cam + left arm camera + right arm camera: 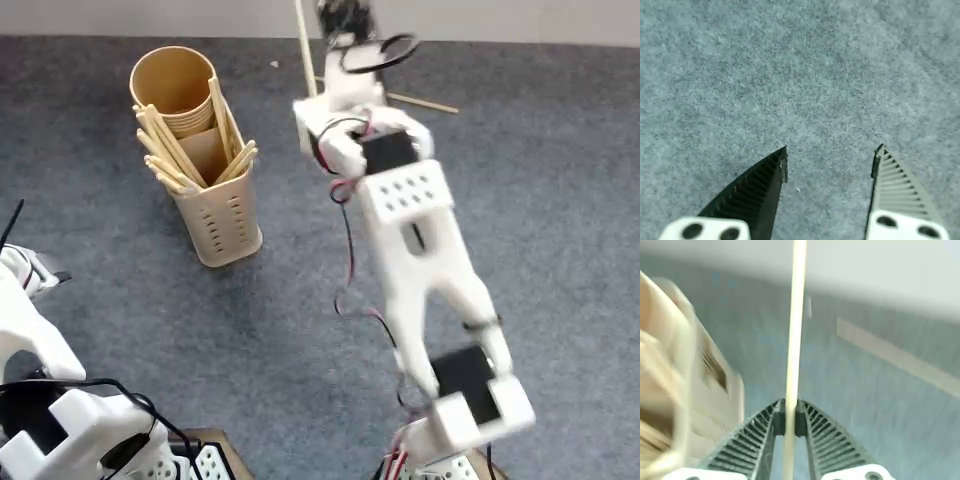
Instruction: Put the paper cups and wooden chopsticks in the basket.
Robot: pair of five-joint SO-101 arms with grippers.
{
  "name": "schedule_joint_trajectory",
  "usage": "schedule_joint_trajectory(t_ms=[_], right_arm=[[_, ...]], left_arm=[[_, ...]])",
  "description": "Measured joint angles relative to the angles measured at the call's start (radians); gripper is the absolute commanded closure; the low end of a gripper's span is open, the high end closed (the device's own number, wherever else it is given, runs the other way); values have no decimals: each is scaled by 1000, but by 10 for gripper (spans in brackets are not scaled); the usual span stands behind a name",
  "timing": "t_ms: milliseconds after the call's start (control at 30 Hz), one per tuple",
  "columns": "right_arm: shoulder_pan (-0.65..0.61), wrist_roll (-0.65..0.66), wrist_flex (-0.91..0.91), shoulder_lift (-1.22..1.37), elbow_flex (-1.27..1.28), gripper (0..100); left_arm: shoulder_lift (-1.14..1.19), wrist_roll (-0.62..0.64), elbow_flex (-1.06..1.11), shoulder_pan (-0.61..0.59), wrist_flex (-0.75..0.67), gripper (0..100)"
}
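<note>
A beige perforated basket [222, 225] stands on the grey carpet at the left, holding stacked paper cups [175, 85] and several wooden chopsticks [168, 150]. The right arm stretches to the far middle of the table, and its gripper [789, 420] is shut on one wooden chopstick [796, 325], which stands upright [305, 45] to the right of the basket [690, 380]. Another chopstick [425, 102] [900, 360] lies flat on the carpet near the far edge, beyond the right arm. My left gripper [830, 162] hangs open over bare carpet at the near left, with nothing between its fingers.
The white base of the left arm [60, 420] sits at the near left corner, the right arm's base [470, 410] at the near right. Open carpet [560, 200] lies to the right and in front of the basket.
</note>
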Motion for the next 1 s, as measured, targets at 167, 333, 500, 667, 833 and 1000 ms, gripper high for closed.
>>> schedule_joint_trajectory(t_ms=[167, 333, 500, 667, 833, 1000], right_arm=[[-120, 54, -152, -110, 40, 994], [-213, 54, -410, -120, 209, 994], [-269, 15, -713, -195, 516, 994], [-308, 18, -974, -284, 827, 971], [-321, 25, -1037, -284, 875, 778], [-324, 107, -1042, -267, 878, 728]], left_arm=[[0, 0, 0, 6, -5, 723], [0, 0, 0, 6, -5, 723], [0, 0, 2, 6, -5, 723], [0, 0, 26, 6, -6, 723], [0, 0, 26, 3, -6, 723], [0, 0, 26, -11, -6, 723]])
